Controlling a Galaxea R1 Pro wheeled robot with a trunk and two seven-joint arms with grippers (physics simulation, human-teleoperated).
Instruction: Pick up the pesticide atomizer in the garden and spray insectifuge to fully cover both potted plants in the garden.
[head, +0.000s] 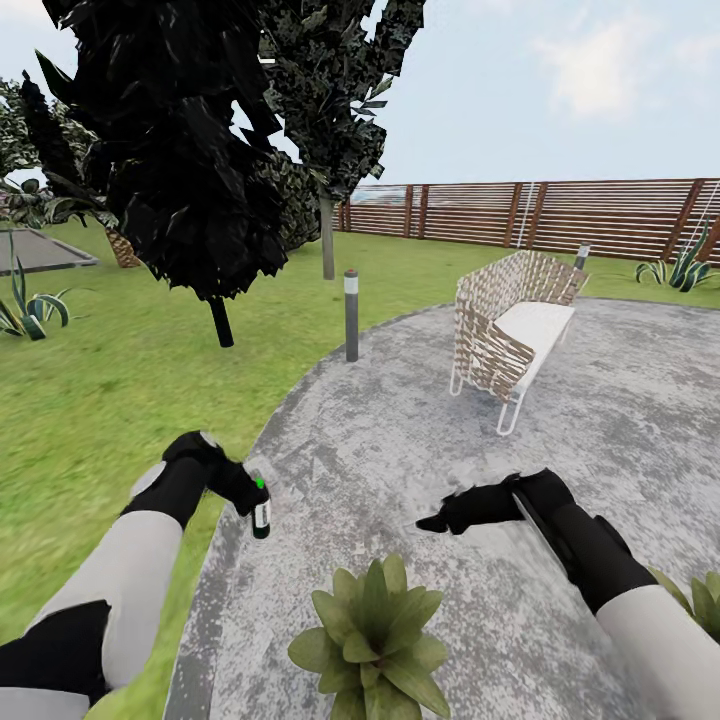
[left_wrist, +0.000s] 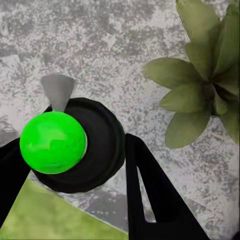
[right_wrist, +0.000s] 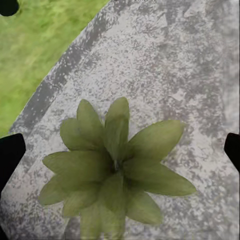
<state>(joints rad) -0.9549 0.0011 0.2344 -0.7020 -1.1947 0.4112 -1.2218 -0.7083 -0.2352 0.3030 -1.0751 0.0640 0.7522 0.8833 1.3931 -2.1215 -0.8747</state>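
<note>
My left gripper (head: 252, 497) is shut on the pesticide atomizer (head: 261, 514), a slim bottle held upright just above the paving's left edge. From the left wrist view the atomizer (left_wrist: 53, 142) shows a bright green cap, a black round body and a pale grey nozzle (left_wrist: 57, 90), with a black finger (left_wrist: 150, 190) on each side. One potted plant (head: 375, 635) sits on the paving in front of me, right of the atomizer; its leaves (left_wrist: 205, 90) are close by. My right gripper (head: 440, 521) hovers open above this plant (right_wrist: 115, 167). A second potted plant (head: 705, 600) peeks in at the right edge.
A grey paved circle (head: 420, 450) borders the lawn (head: 90, 400) on the left. A woven bench (head: 515, 335) and a bollard light (head: 351, 315) stand ahead. Dark trees (head: 190, 170) rise at the left, spiky plants (head: 30, 310) beyond them, and a slatted fence (head: 540, 212) runs behind.
</note>
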